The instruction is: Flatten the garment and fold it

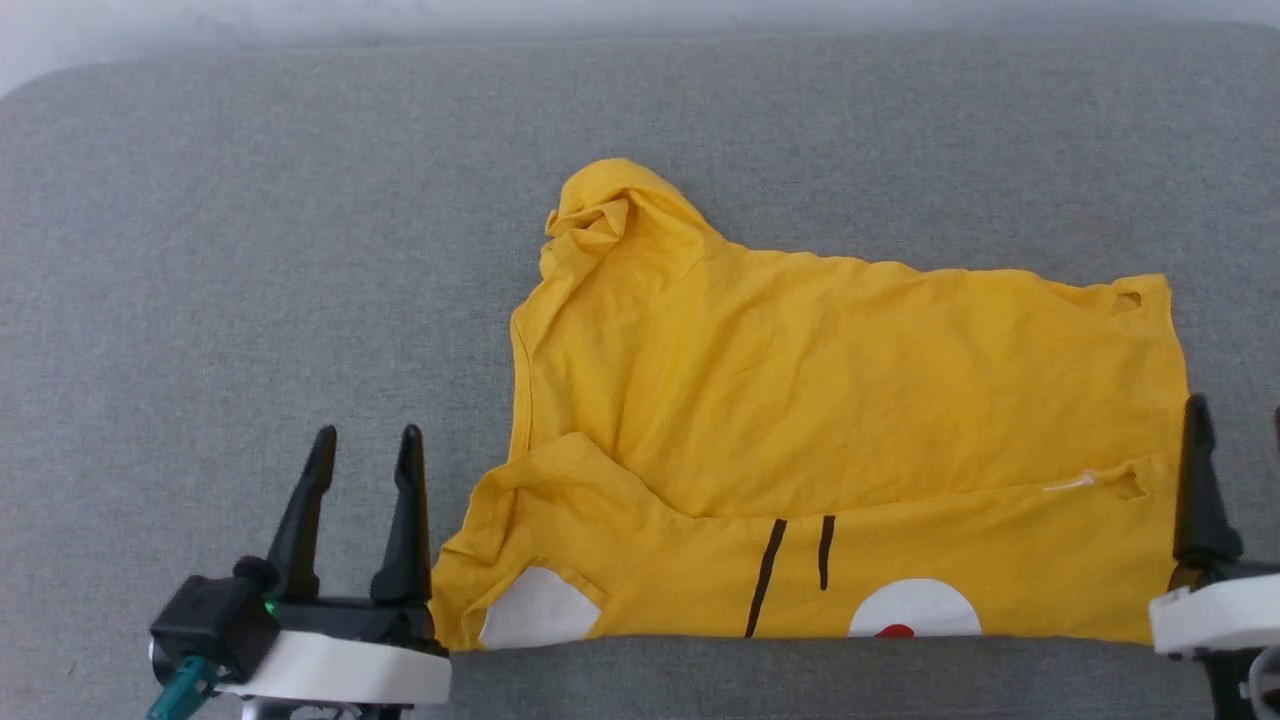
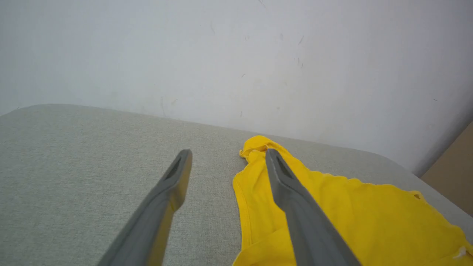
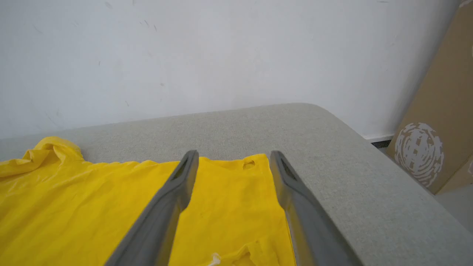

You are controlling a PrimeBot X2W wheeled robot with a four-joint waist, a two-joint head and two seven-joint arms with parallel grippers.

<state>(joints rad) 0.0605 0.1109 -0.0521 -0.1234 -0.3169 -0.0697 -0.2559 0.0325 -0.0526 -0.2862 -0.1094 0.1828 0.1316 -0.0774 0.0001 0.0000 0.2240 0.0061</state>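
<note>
The garment (image 1: 830, 400) is a bright yellow T-shirt lying on the grey padded surface (image 1: 200, 250). Its near strip is folded over and shows white patches, black stripes and a red dot. One sleeve is bunched up at the far left. My left gripper (image 1: 365, 445) stands open just left of the garment's near left corner, with nothing between its fingers. In the left wrist view this gripper (image 2: 228, 155) has the garment (image 2: 351, 214) to its right. My right gripper (image 1: 1237, 420) is open at the garment's right edge. The right wrist view shows it (image 3: 233, 155) above the garment's (image 3: 92, 192) right hem.
A white wall (image 3: 221, 55) rises behind the padded surface, whose far corners are rounded. A brown cardboard box (image 3: 436, 140) leans on the floor past the surface's right end. Bare grey fabric stretches to the left of the garment and beyond it.
</note>
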